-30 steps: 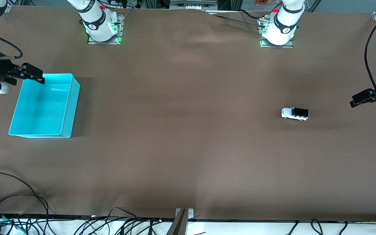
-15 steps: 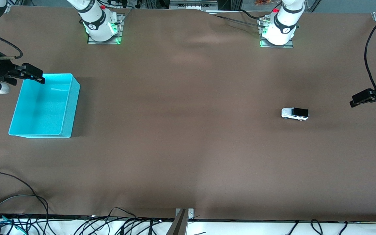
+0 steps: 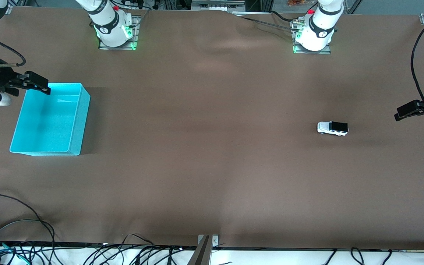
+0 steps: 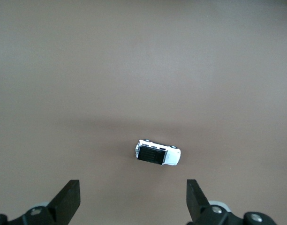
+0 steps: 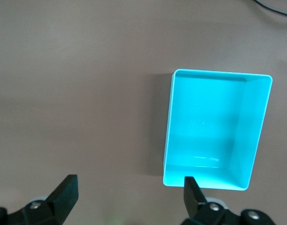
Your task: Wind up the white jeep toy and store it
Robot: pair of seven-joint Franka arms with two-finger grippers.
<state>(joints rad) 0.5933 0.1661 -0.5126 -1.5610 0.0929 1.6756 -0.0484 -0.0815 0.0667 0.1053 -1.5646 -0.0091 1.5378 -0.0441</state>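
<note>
The white jeep toy (image 3: 332, 128), a tiny boxy white car with a black roof panel, stands on the brown table toward the left arm's end; it also shows in the left wrist view (image 4: 157, 153). My left gripper (image 3: 407, 110) hangs open and empty above the table edge at that end, apart from the jeep; its own view (image 4: 132, 202) shows the jeep between the spread fingers, lower down. The cyan bin (image 3: 50, 118) sits empty at the right arm's end and shows in the right wrist view (image 5: 216, 129). My right gripper (image 3: 35, 83) is open and empty over the bin's corner.
The brown table cover (image 3: 204, 147) is bare between bin and jeep. Loose black cables (image 3: 20, 221) lie along the table edge nearest the camera. A metal bracket (image 3: 206, 241) sits at that edge's middle. The arm bases (image 3: 114, 31) stand along the edge farthest from the camera.
</note>
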